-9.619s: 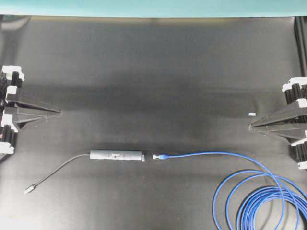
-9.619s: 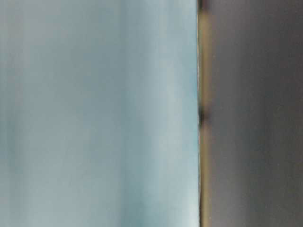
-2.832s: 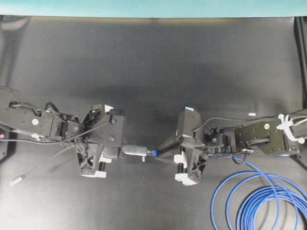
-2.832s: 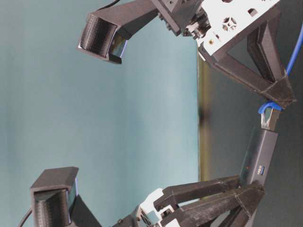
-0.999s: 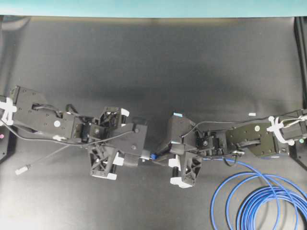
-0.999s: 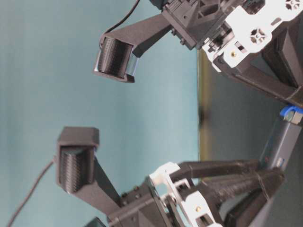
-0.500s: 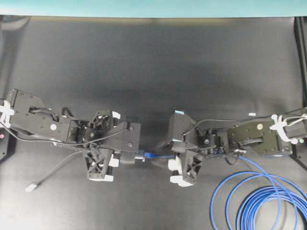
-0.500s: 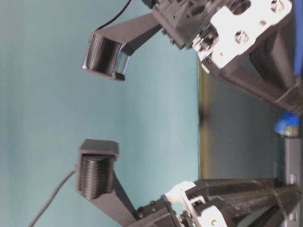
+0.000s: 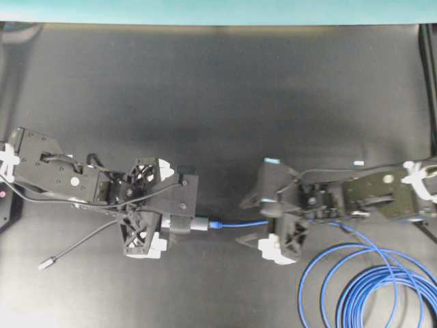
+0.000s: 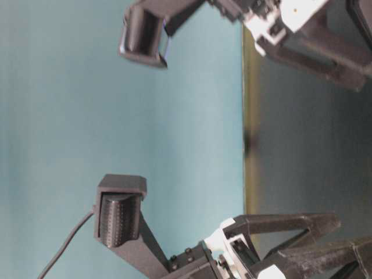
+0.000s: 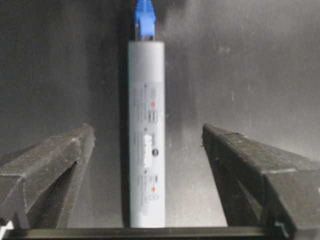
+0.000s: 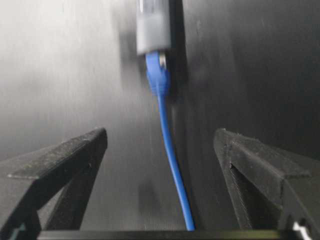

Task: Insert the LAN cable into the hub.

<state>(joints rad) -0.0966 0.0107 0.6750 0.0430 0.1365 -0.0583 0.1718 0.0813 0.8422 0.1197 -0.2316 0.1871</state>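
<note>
The hub (image 9: 196, 223) lies flat on the black mat, and the LAN cable's blue-booted plug (image 9: 214, 223) sits in its right end. My left gripper (image 9: 181, 223) straddles the hub, open, both fingers well clear of its sides. In the left wrist view the hub (image 11: 146, 125) runs up between the spread fingers (image 11: 60, 165) to the plug (image 11: 144, 20). My right gripper (image 9: 242, 222) is open astride the LAN cable (image 9: 235, 223), touching nothing. The right wrist view shows the cable (image 12: 170, 150) leading to the plug (image 12: 157, 75) at the hub (image 12: 152, 25).
The blue cable's coiled loops (image 9: 369, 287) lie at the front right under the right arm. The hub's thin grey tail (image 9: 82, 246) trails left to a small silver plug (image 9: 46, 262). In the table-level view only the arms' fingers (image 10: 290, 224) and cameras show.
Both grippers have opened and let go. The right gripper has drawn back to the right along the cable. The hub, with the plug in it, now rests on the mat.
</note>
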